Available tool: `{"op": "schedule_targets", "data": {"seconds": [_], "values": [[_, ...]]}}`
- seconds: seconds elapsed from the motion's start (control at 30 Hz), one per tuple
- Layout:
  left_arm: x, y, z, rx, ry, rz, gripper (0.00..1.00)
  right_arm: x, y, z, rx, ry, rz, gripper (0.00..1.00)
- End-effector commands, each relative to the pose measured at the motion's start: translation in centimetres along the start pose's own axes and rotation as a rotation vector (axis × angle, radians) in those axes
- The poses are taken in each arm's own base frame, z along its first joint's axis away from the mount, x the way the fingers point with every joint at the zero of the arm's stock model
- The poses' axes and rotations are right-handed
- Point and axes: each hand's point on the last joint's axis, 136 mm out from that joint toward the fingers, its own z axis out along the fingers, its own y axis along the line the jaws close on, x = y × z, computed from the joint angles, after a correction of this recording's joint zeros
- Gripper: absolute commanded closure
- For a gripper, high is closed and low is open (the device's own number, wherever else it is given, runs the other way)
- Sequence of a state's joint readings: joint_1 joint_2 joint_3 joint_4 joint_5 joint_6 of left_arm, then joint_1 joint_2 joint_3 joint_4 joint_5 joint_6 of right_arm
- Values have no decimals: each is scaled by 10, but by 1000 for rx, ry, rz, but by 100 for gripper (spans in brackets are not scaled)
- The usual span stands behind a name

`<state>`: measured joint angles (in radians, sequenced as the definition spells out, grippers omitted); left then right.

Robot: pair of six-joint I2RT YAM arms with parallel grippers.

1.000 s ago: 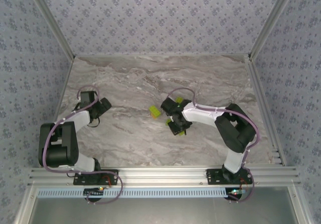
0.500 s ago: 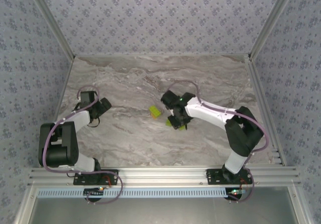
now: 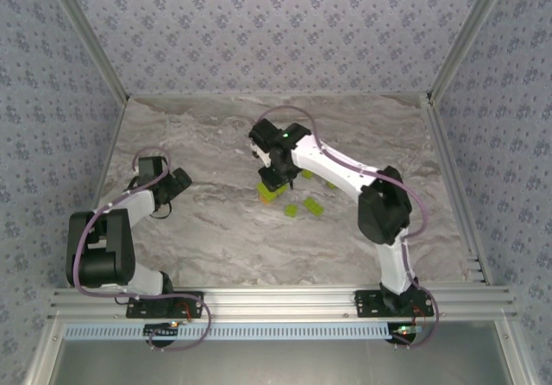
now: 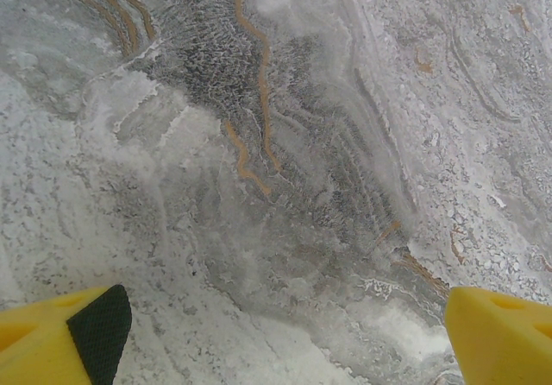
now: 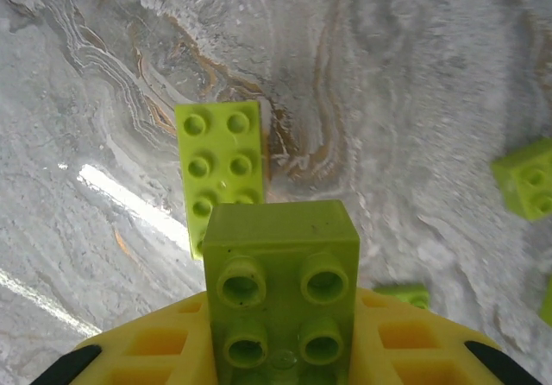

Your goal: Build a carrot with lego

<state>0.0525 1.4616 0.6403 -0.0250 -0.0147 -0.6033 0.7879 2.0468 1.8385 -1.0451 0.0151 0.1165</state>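
Your right gripper (image 5: pixel 280 355) is clamped on a square lime-green studded plastic brick (image 5: pixel 280 264). That brick sits over the near end of a long lime-green studded brick (image 5: pixel 220 156) lying on top of an orange brick; contact cannot be told. Another lime-green brick (image 5: pixel 524 176) lies right of the long brick. Your left gripper (image 4: pixel 276 333) stands wide, well left of it.

Glossy plastic lego (image 5: pixel 280 290); polished marble table (image 4: pixel 285 195)
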Motion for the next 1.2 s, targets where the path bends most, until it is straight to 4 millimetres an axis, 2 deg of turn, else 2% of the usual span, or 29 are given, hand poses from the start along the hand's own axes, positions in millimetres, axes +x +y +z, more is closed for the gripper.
{"op": "schedule_targets", "data": {"seconds": [0.0,0.23,0.4,0.47,0.67,0.77,1.17], "values": [[-13,-8,-2,15,-22,5,5,0,10,9,-37,58,-45,66],[-13,-8,-1,16,-22,6,5,-5,15,26,-57,77,-51,67],[-13,-10,-2,30,-22,11,5,-6,17,29,-70,80,-53,67],[-12,-21,-6,80,-29,43,10,-7,18,29,-75,76,-53,67],[-2,-68,-36,160,-128,271,11,-12,20,26,-83,75,-54,66],[2,-77,-42,191,-133,302,10,-12,21,29,-86,89,-59,66],[1,-78,-46,200,-148,306,10,-6,21,39,-78,131,-49,66]]}}
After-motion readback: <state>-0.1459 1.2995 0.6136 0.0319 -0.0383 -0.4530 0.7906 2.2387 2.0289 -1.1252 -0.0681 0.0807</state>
